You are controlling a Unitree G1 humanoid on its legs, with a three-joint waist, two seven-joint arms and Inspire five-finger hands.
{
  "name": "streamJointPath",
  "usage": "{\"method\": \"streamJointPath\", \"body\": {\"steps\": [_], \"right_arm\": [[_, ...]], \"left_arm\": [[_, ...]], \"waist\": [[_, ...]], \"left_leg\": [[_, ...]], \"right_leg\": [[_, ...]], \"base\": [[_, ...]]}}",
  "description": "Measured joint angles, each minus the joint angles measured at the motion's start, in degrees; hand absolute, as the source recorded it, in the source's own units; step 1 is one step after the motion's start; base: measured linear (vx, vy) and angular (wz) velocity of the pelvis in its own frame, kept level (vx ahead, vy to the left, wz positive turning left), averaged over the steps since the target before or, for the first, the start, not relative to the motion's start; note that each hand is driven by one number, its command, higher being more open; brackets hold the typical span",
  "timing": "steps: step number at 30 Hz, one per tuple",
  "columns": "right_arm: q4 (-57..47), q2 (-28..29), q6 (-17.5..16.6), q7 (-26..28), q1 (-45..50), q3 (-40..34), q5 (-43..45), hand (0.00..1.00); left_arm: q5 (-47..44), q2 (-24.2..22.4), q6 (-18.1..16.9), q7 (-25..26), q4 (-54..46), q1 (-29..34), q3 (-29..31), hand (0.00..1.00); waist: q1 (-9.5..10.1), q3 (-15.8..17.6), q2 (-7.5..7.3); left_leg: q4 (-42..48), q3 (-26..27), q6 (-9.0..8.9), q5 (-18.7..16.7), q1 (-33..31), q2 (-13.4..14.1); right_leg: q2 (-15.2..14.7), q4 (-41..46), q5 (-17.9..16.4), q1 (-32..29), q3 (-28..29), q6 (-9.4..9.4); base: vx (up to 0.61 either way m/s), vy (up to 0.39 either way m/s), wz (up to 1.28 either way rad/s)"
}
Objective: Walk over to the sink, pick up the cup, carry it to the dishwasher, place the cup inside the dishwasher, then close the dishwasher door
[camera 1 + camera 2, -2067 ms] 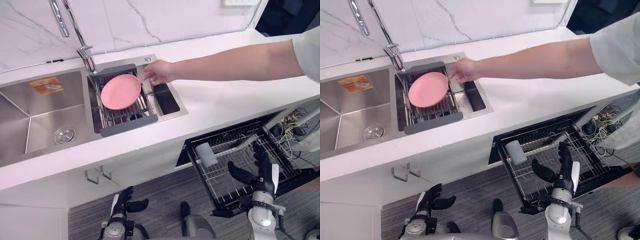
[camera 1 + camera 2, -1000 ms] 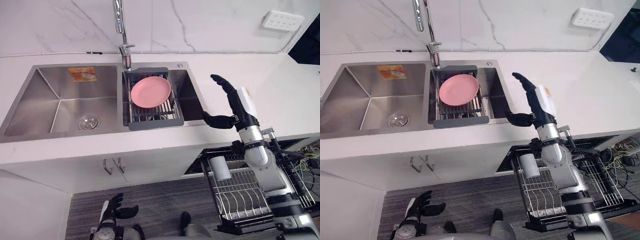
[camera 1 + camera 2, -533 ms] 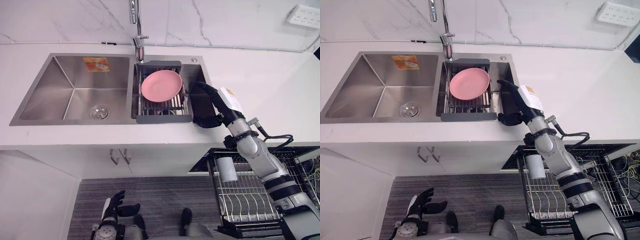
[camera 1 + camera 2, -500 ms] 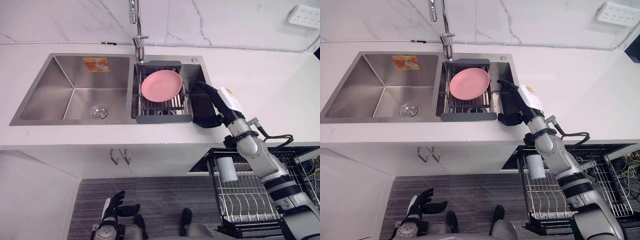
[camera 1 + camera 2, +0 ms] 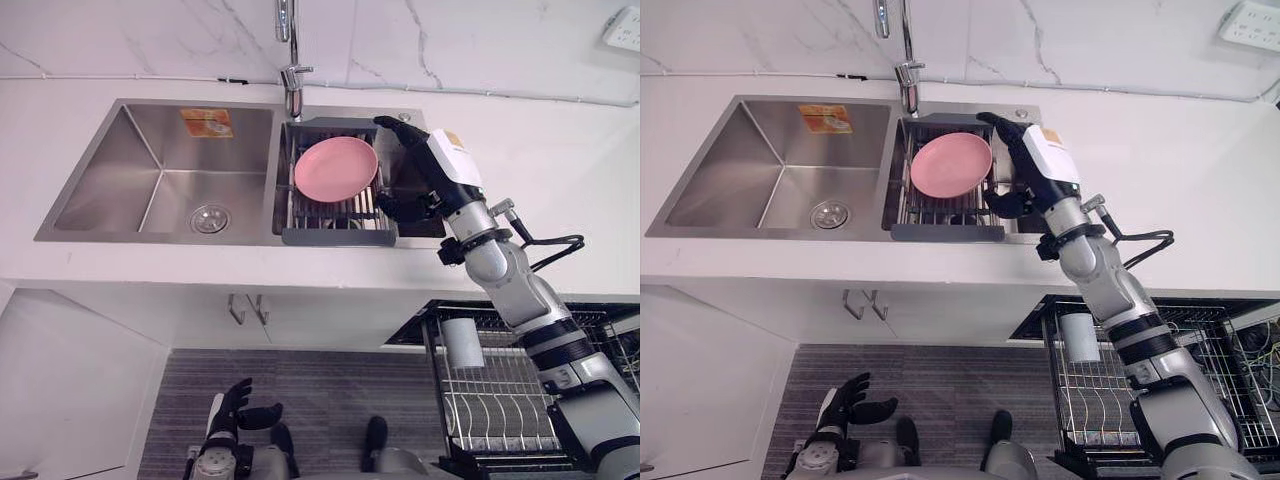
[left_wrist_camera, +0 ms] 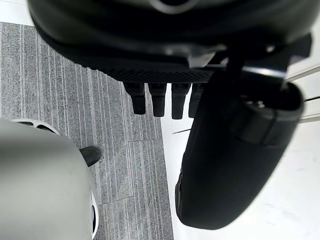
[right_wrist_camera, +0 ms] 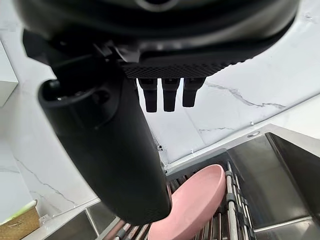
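A grey cup (image 5: pixel 461 342) stands in the pulled-out dishwasher rack (image 5: pixel 505 405) at the lower right. My right hand (image 5: pixel 428 178) hovers open above the sink's small right basin, its fingers straight, just right of a pink plate (image 5: pixel 336 168) that lies on a drain rack (image 5: pixel 337 236). In the right wrist view the fingers (image 7: pixel 165 95) and thumb (image 7: pixel 112 155) hold nothing, and the pink plate (image 7: pixel 192 200) lies below them. My left hand (image 5: pixel 236 410) hangs open low over the floor.
The steel sink (image 5: pixel 160 180) has a large left basin with a drain (image 5: pixel 209 218) and a faucet (image 5: pixel 291 70) behind the rack. White counter (image 5: pixel 560 180) runs to the right, with a wall outlet (image 5: pixel 625 28) above. Cabinet handles (image 5: pixel 247 310) sit below the sink.
The person's arm that reached to the plate is gone. My right hand rose from the dishwasher rack to the counter, then moved left and over the sink's right basin beside the plate. The camera shifted.
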Motion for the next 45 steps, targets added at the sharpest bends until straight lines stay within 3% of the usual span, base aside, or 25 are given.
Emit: {"method": "streamJointPath", "body": {"steps": [9, 15, 32, 38, 39, 45], "right_arm": [[7.3, -0.1, 0.0, 2.0, -3.6, 5.1, 0.0, 0.90], [14.0, -0.4, 0.1, 2.8, -10.9, 8.7, -0.7, 0.90], [23.3, -0.4, 1.5, 1.1, -22.7, 13.3, -7.3, 0.90], [25.6, -0.6, 1.5, 0.3, -27.8, 13.6, -9.1, 0.90], [26.2, -0.7, 1.5, -0.1, -28.2, 13.6, -9.5, 0.30], [30.7, -0.7, 3.2, -2.5, -34.6, 13.3, -11.0, 0.30]], "left_arm": [[-0.2, 0.0, -0.7, 0.0, -1.0, -0.4, 0.0, 0.90], [-0.7, 0.0, -1.1, 0.0, -1.8, -1.2, 0.0, 0.90], [-3.7, 0.5, -2.2, 0.1, -3.3, -4.1, 0.0, 0.90], [-4.6, 1.3, -2.5, 0.3, -3.8, -4.9, 0.0, 0.90], [-4.6, 1.4, -2.5, 0.4, -3.8, -5.0, 0.0, 0.90], [-6.1, 1.8, -2.8, 1.6, -4.0, -6.3, 0.0, 0.90]], "waist": [[0.93, 1.6, 0.33], [1.52, 3.8, 0.95], [4.62, 9.3, 1.77], [4.79, 11.4, 1.92], [4.81, 11.5, 2.02], [6.40, 13.9, 2.10]], "left_leg": [[1.2, -0.6, -0.34, -0.3, -1.0, 0.8], [3.3, -1.5, -0.46, -0.9, -3.1, 1.5], [8.6, -4.2, -0.40, -1.9, -9.3, 2.8], [9.0, -5.3, -0.40, -1.5, -11.3, 2.8], [9.0, -5.6, -0.39, -1.3, -11.5, 2.8], [7.2, -6.7, -0.65, 0.8, -12.9, 2.8]], "right_leg": [[0.5, 0.1, -0.2, -0.1, -0.6, -0.29], [0.9, 0.4, -0.2, -1.0, -1.4, -0.44], [1.3, 3.3, -1.0, -4.7, -3.5, -1.38], [1.1, 4.3, -1.1, -6.2, -4.4, -1.56], [1.1, 4.5, -1.1, -6.3, -4.6, -1.63], [1.2, 5.3, -1.2, -8.1, -5.7, -2.20]], "base": [[-0.01, -0.013, 0.03], [-0.01, -0.017, 0.05], [-0.03, -0.007, 0.06], [-0.05, -0.004, 0.08], [-0.03, -0.004, 0.10], [-0.04, -0.019, 0.10]]}}
